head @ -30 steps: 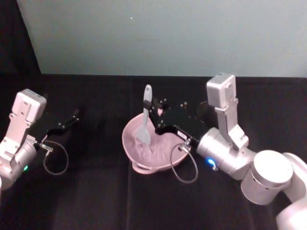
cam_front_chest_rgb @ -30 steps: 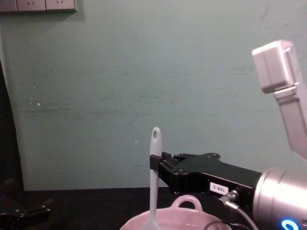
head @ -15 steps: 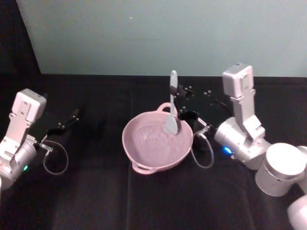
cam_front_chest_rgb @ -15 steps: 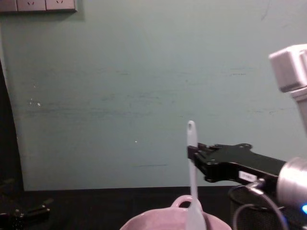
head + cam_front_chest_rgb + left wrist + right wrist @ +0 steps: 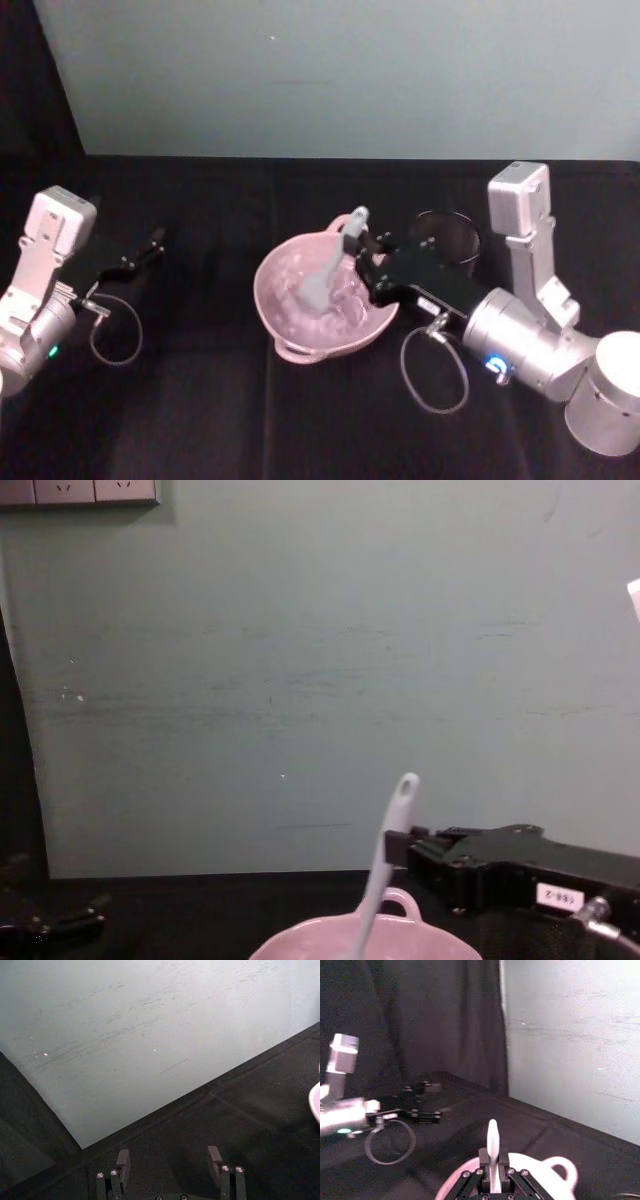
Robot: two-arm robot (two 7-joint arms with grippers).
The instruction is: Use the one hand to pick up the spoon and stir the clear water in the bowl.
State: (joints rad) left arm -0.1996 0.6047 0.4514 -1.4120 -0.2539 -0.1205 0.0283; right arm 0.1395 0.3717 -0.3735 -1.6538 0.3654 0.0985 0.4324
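White spoon [image 5: 335, 258] tilted in pink bowl [image 5: 318, 346]

Mouth of the bowl [image 5: 285, 318]: right side is taken by the tilted spoon [image 5: 326, 274] and the right claw [image 5: 358, 246]. Just behind that claw the mesh cup [image 5: 447, 236] is set. Open surface [image 5: 200, 400] is found between bowl and left claw [image 5: 153, 241].

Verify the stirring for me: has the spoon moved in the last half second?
Yes. Against the bowl, the spoon swept from the right side toward the middle, now tilted, held by the right gripper.

The spoon [image 5: 335, 258] leans in the bowl [image 5: 345, 343] — cup [image 5: 450, 240] behind-right.
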